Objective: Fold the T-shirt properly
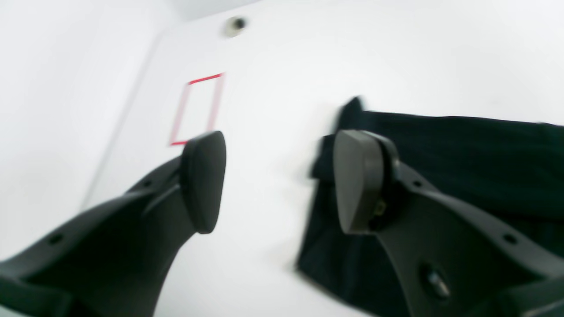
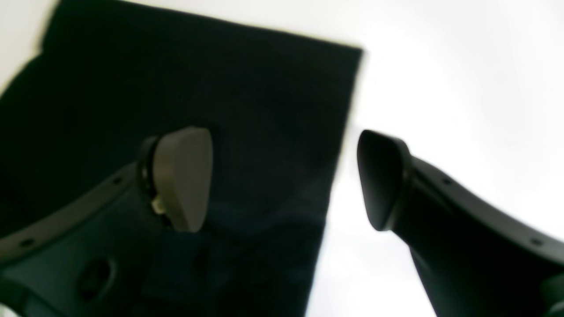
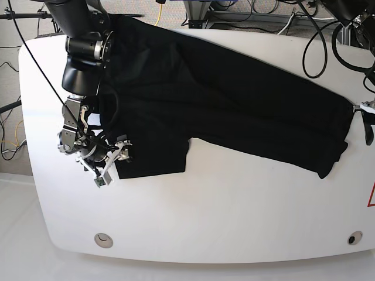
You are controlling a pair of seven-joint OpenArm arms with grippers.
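Observation:
The black T-shirt lies spread across the white table, from the far left to the right edge. My right gripper hovers open at the lower left corner of its sleeve. In the right wrist view that gripper straddles the T-shirt's straight edge, one finger over cloth and the other over bare table. My left gripper is at the table's right edge, beside the shirt's end. In the left wrist view it is open, with the T-shirt's corner behind the right finger and nothing between the fingers.
A red tape rectangle marks the table beyond the left gripper, and red tape also shows at the right edge. Two round holes sit near the front edge. Cables lie past the far edge.

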